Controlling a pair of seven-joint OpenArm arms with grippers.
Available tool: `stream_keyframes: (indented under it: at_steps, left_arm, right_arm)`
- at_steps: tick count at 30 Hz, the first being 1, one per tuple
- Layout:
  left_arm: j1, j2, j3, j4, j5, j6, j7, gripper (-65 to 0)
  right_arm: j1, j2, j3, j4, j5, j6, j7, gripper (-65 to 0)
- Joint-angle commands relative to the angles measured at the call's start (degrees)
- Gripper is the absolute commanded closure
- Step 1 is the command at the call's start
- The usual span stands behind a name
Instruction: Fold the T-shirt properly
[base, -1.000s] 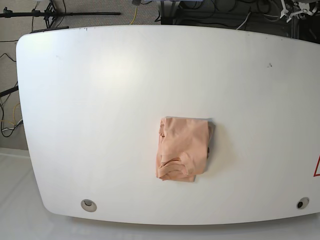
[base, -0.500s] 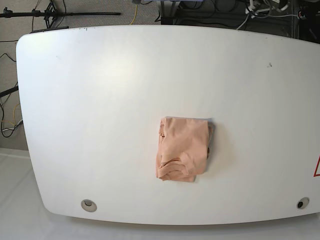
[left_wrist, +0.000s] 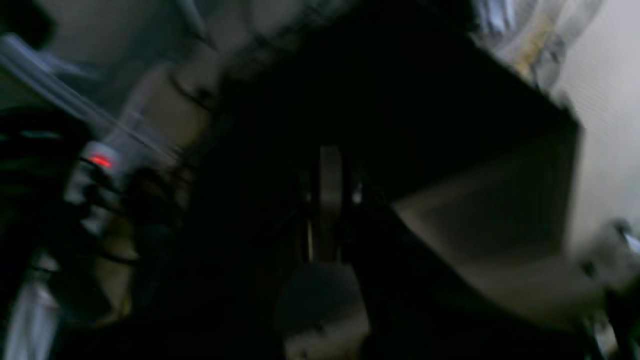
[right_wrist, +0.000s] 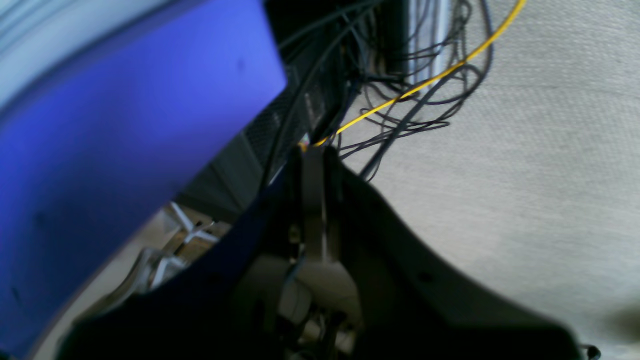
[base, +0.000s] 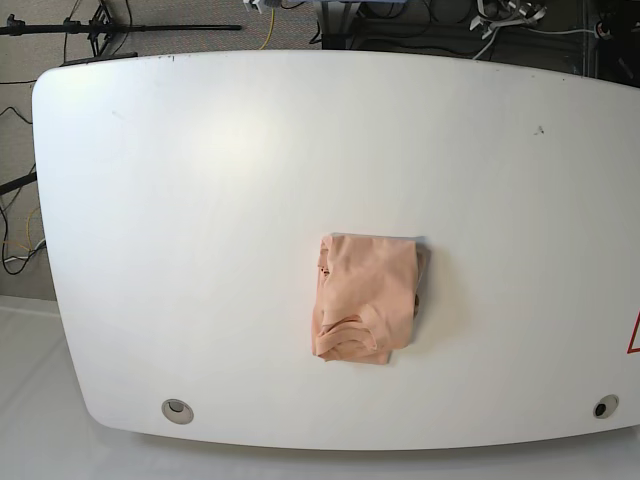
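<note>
Folded T-shirt (base: 368, 295), lying right of center on the near half of a white table (base: 220, 200). Left gripper (left_wrist: 322, 205) and right gripper (right_wrist: 315, 200), both clenched and empty, are best kept clear of the finished-looking bundle.

one folded T-shirt (base: 366, 295), one white table (base: 200, 250)

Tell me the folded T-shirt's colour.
Soft peach-pink; the base view shows the T-shirt best.

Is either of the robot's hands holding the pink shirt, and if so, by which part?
Neither is: the folded T-shirt lies on the white table, away from both hands.
</note>
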Motion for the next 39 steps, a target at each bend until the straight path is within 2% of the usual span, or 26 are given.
stream_keyframes:
  at_steps: [1, 6, 11, 31, 39]
  left_arm:
    - [-1.7, 0.6, 0.0, -2.6, 2.1, 2.9, -2.4, 0.0]
    - [-3.9, 2.0, 0.0, -2.6, 5.7, 8.5, -3.3, 0.0]
    - [-3.9, 4.7, 0.0, -2.6, 6.8, 9.3, -3.4, 0.0]
    - [-7.5, 5.6, 1.1, -2.6, 7.0, 9.2, -3.0, 0.0]
    - [-10.0, 6.3, 3.6, -2.6, 6.9, 9.2, -0.9, 0.0]
  right_arm:
    - [-0.1, 0.1, 0.0, -0.2, -0.3, -0.8, -0.1, 0.0]
    - [1.2, -0.2, -0.1, -0.4, -0.3, -5.1, -0.2, 0.0]
    - [1.4, -0.3, -0.1, -0.4, -0.4, -8.0, -0.2, 0.0]
    - [2.3, -0.4, 0.0, -0.4, -0.2, -8.3, -0.6, 0.0]
    - [2.8, -2.0, -0.1, -0.4, -0.3, -8.3, -1.6, 0.0]
